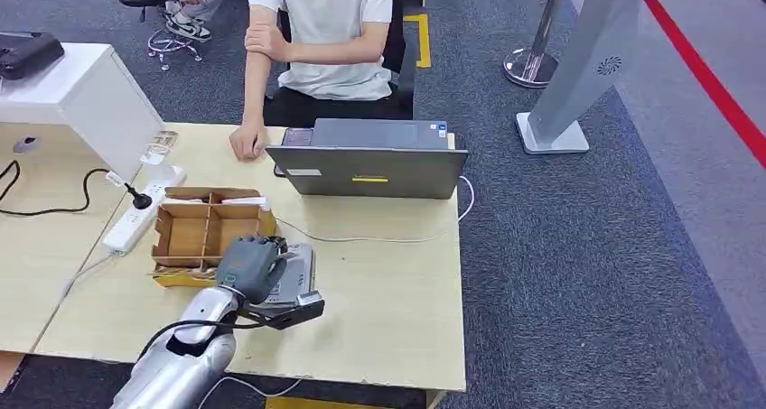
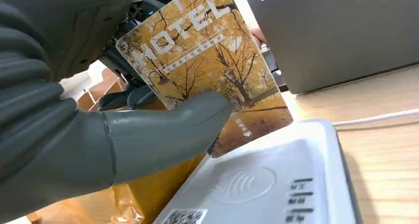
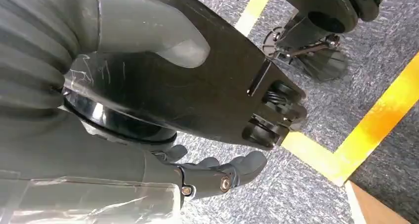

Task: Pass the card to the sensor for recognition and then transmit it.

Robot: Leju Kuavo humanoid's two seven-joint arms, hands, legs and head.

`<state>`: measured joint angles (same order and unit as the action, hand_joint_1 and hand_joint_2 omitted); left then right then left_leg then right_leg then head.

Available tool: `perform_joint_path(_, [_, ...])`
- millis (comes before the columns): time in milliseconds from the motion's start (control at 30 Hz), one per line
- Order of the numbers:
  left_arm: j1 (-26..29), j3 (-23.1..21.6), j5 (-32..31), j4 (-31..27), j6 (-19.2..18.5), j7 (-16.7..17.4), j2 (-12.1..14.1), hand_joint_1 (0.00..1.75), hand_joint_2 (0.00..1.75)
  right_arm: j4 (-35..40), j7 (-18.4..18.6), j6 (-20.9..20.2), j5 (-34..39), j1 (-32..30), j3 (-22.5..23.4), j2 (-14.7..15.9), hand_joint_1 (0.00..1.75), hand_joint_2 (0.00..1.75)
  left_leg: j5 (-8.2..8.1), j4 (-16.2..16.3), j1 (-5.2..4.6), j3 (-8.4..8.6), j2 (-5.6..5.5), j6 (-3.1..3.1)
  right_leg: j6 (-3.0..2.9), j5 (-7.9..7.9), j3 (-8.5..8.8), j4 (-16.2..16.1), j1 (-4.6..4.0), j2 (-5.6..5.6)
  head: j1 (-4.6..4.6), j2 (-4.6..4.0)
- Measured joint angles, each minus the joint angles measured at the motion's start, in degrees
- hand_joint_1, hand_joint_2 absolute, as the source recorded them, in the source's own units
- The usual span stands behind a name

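My left hand (image 1: 246,264) hangs over the flat white card sensor (image 1: 300,281) near the front of the wooden table (image 1: 388,310). In the left wrist view the left hand (image 2: 99,135) pinches a yellow HOTEL card (image 2: 207,61) with autumn trees between its thumb and fingers. The card is tilted, its lower corner just above the sensor (image 2: 276,179) with its wave symbol. Whether card and sensor touch I cannot tell. My right hand (image 3: 99,150) hangs low over grey carpet, fingers apart and holding nothing.
A cardboard divider box (image 1: 208,228) stands just to the left of the sensor. Further back is an open grey laptop (image 1: 370,161), with a seated person (image 1: 321,30) resting a hand on the table. A power strip (image 1: 140,215) lies to the left, and a white cable (image 1: 361,239) crosses the tabletop.
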<state>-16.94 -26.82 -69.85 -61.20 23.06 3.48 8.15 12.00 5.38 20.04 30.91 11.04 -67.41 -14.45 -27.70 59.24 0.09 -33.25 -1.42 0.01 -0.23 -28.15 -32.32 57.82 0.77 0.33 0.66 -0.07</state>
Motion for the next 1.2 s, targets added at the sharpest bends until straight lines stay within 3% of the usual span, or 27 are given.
perform_joint_path(333, [1.1, 0.0, -0.8, -1.6, 0.0, 0.5, 0.9, 1.75, 1.75, 0.0, 0.0, 0.1, -0.3, 0.0, 0.0, 0.0, 0.0, 1.75, 0.0, 0.0, 0.0, -0.01, 0.0, 0.0, 0.0, 0.0, 0.0, 0.0, 0.0, 0.0, 0.0, 0.0])
perform_joint_path(667, [2.2, 0.0, -10.7, -3.5, 8.3, 5.5, 1.0, 1.75, 1.75, 0.0, 0.6, 0.4, -1.0, 0.0, 0.0, 0.0, 0.0, 1.75, 0.0, 0.0, 0.0, -0.07, 0.01, 0.0, 0.0, 0.0, -0.06, 0.0, 0.0, 0.01, 0.0, 0.0])
perform_joint_path(900, [2.3, 0.0, -12.9, -4.5, 8.1, 5.5, 1.0, 1.75, 1.75, 0.0, 1.2, 0.5, -1.1, 0.0, 0.0, 0.0, 0.0, 1.75, 0.0, 0.0, 0.0, -0.08, 0.02, 0.0, 0.0, 0.01, -0.1, 0.0, 0.0, 0.01, 0.0, 0.0])
perform_joint_path(1200, [0.6, -0.7, -11.6, -3.2, 3.9, 2.6, 0.1, 1.75, 1.75, 0.0, 1.0, 0.1, -1.5, 0.0, 0.0, 0.0, 0.0, 1.75, 0.0, 0.0, 0.0, -0.1, 0.03, 0.0, 0.0, 0.01, -0.13, 0.0, 0.0, 0.02, 0.02, 0.0])
